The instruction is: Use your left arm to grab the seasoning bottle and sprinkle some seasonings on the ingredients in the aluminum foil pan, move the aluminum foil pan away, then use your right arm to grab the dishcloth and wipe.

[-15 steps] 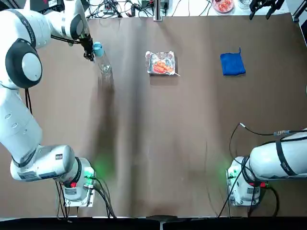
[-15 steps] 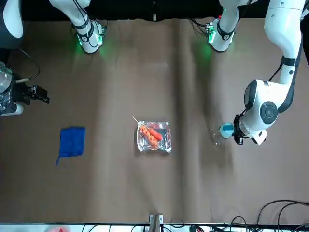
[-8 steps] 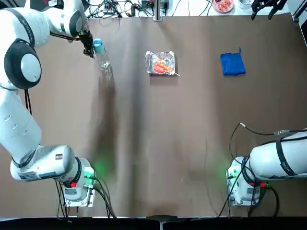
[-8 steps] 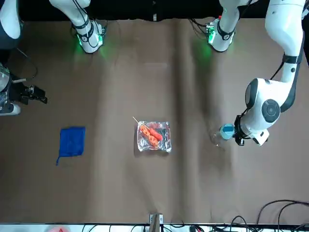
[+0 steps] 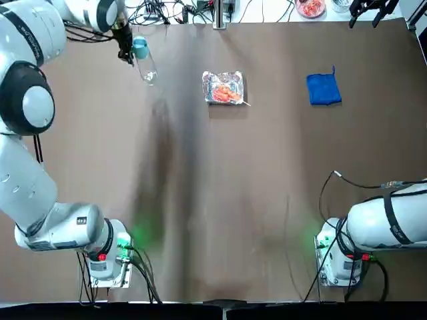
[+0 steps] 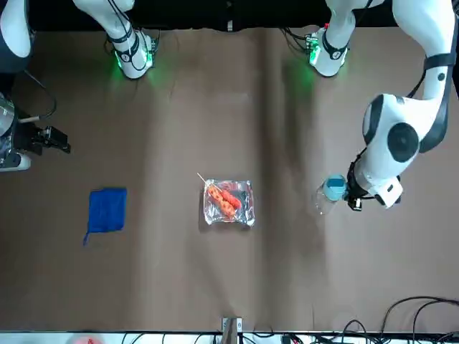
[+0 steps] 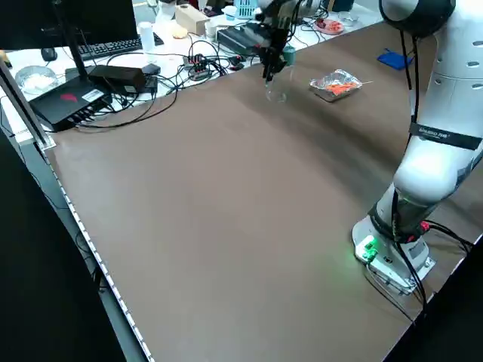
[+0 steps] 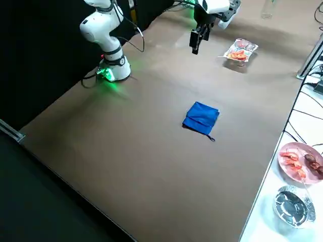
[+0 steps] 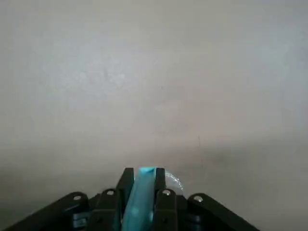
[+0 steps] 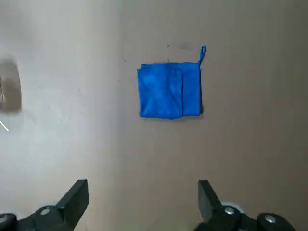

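Note:
My left gripper [image 5: 127, 48] is shut on the light blue cap of the seasoning bottle [image 5: 145, 67], holding it in the air over the far left of the table, its clear body hanging tilted toward the pan. The front view shows the same bottle [image 6: 326, 195] beside the left gripper [image 6: 353, 193]. In the left wrist view the cap [image 9: 143, 197] sits between the fingers. The aluminum foil pan [image 5: 208, 85] with red-orange ingredients [image 5: 227, 92] and a skewer rests at far centre. The blue dishcloth [image 5: 323, 89] lies flat at far right. My right gripper [image 10: 142, 197] hovers open high above the dishcloth [image 10: 168, 90].
Beyond the table's far edge lie cables, a metal post [image 5: 219, 13] and a plate of food [image 5: 311, 7]. Both arm bases [image 5: 110, 257] stand at the near edge. The brown table [image 5: 220, 200] stretches wide between the bases and the pan.
My left gripper has risen with the seasoning bottle, whose shadow on the table has drawn away from it. Pan and dishcloth have stayed put; the right gripper has barely moved.

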